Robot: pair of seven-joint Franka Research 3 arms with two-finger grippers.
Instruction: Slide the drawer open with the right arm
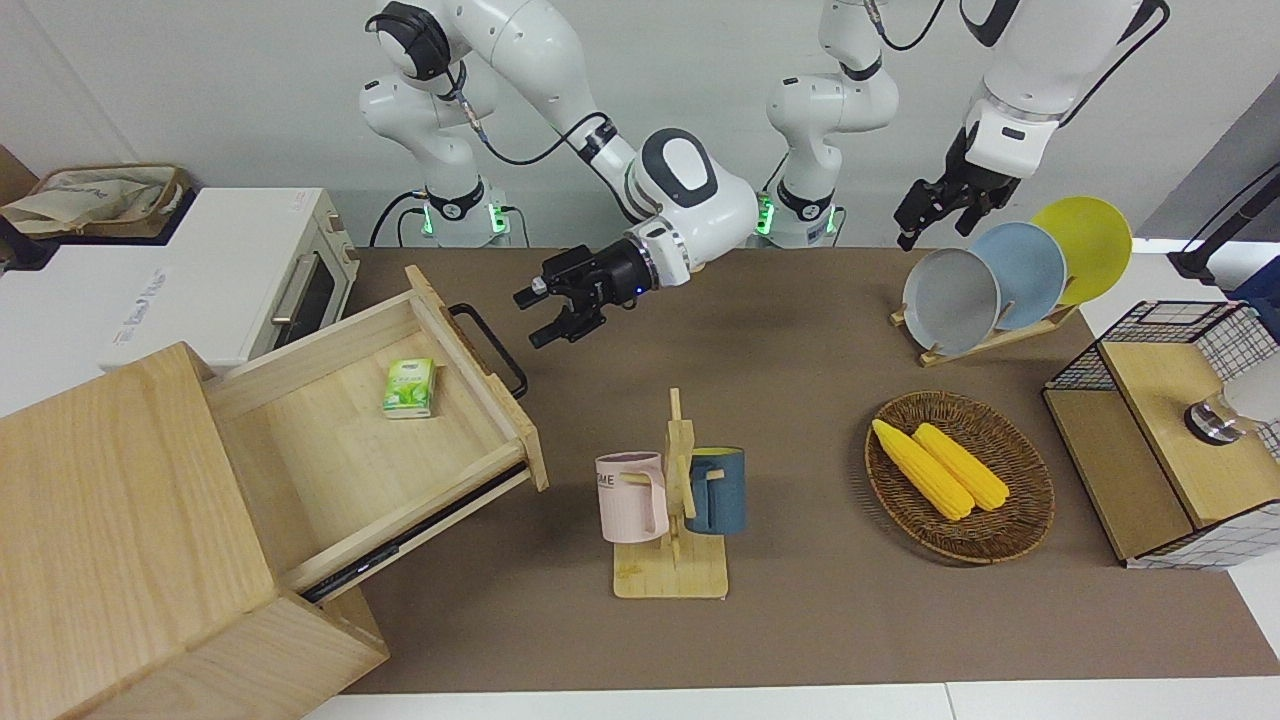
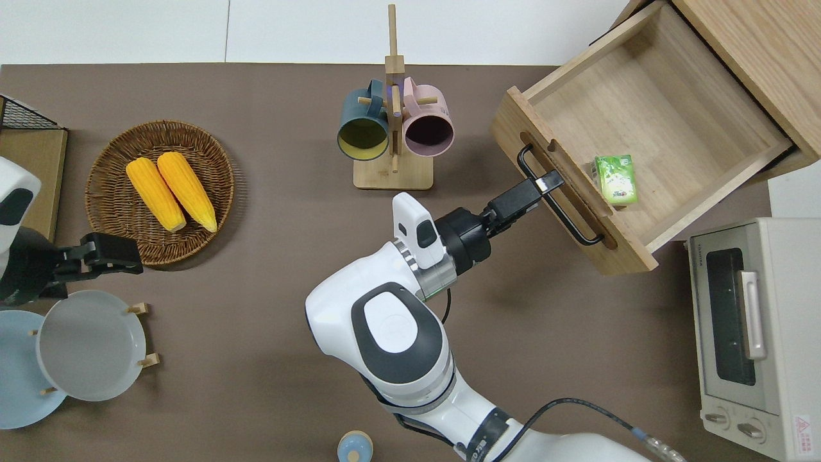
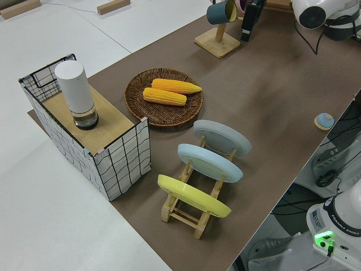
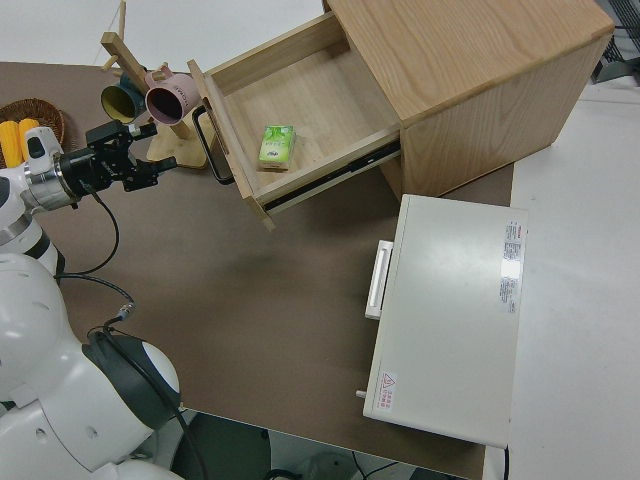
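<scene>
Pale-wood drawer point(image 1: 370, 420) stands well open; right hand point(image 1: 543, 312) unclenched, clear of black handle point(image 1: 488, 337). Retreat straight, avoid snagging handle. Left arm parked.

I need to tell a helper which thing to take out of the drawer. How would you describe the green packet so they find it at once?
Find the big pale-wood cabinet at the right arm's end of the table; its drawer is pulled open. The green packet lies flat on the drawer floor, close to the front panel with the black handle. It is the only thing in the drawer.
</scene>
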